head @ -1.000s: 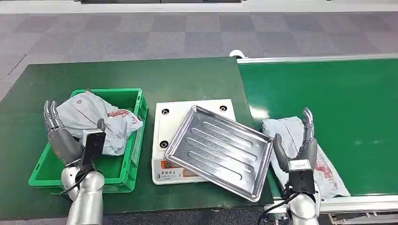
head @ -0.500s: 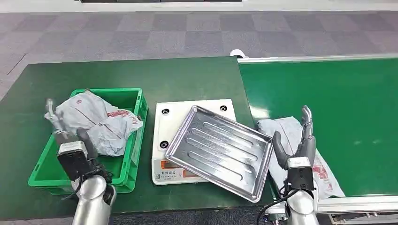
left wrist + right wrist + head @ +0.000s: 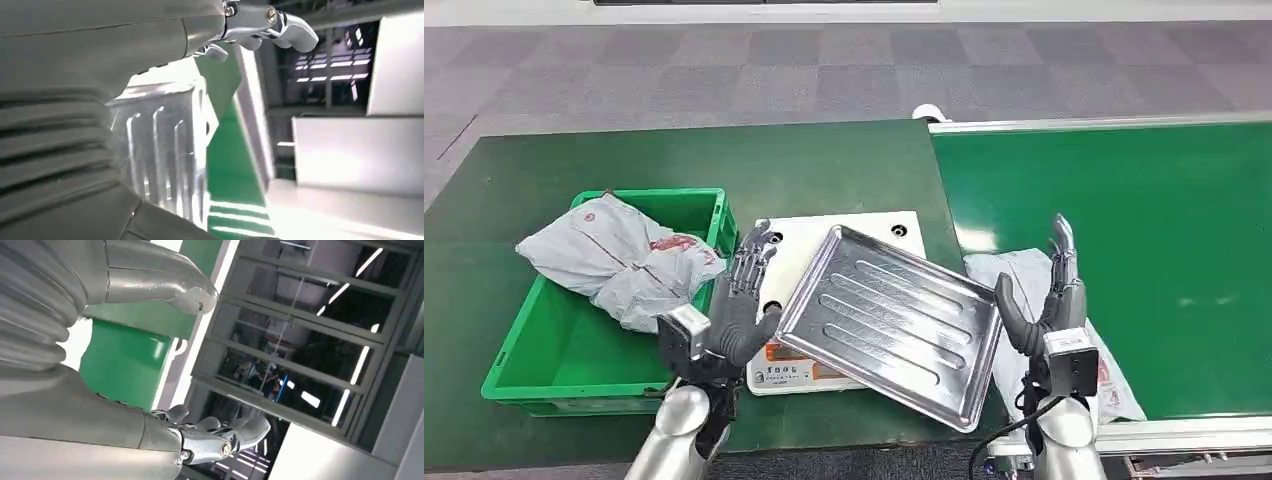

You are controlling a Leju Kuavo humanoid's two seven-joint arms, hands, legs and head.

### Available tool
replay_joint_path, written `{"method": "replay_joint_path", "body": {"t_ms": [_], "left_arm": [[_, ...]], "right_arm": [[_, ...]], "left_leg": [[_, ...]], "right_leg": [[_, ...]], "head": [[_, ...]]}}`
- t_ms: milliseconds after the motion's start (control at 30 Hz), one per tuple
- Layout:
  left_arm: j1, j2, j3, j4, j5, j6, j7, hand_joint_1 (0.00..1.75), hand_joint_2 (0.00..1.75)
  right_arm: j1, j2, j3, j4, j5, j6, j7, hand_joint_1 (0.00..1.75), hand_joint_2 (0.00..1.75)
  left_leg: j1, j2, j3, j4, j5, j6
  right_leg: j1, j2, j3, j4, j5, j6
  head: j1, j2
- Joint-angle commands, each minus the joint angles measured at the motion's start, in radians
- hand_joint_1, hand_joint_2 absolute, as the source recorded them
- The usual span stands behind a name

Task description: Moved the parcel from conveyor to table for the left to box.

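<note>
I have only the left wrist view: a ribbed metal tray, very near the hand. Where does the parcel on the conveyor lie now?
Observer: The grey parcel lies at the near edge of the conveyor, just beside the tray.
Operator: Does the right hand hold it?
Observer: No. The right hand is at the parcel with fingers spread and upright, and grips nothing.
Operator: And the box for the left side?
Observer: The green crate holds a second parcel, which hangs over the crate's left rim.
</note>
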Motion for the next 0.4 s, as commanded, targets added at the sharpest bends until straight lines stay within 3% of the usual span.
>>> {"method": "replay_joint_path", "body": {"t_ms": [33, 400], "left_arm": [[-0.06, 0.021, -0.032, 0.137, 0.019, -0.003, 0.002, 0.0, 1.75], [-0.063, 0.02, -0.032, 0.146, 0.022, -0.003, 0.001, 0.0, 1.75]], "right_arm": [[0.009, 0.001, -0.001, -0.012, -0.012, 0.013, 0.005, 0.0, 1.75], [0.019, 0.0, -0.006, -0.016, -0.01, 0.015, 0.005, 0.0, 1.75]], "left_leg": [[0.001, 0.0, 0.003, -0.002, 0.001, 0.0], [0.0, 0.0, 0.001, -0.001, 0.0, 0.0]], "right_leg": [[0.001, -0.001, 0.004, -0.003, 0.001, -0.002], [0.001, -0.001, 0.002, -0.002, 0.0, -0.001]], "head": [[0.0, 0.0], [0.0, 0.0]]}}
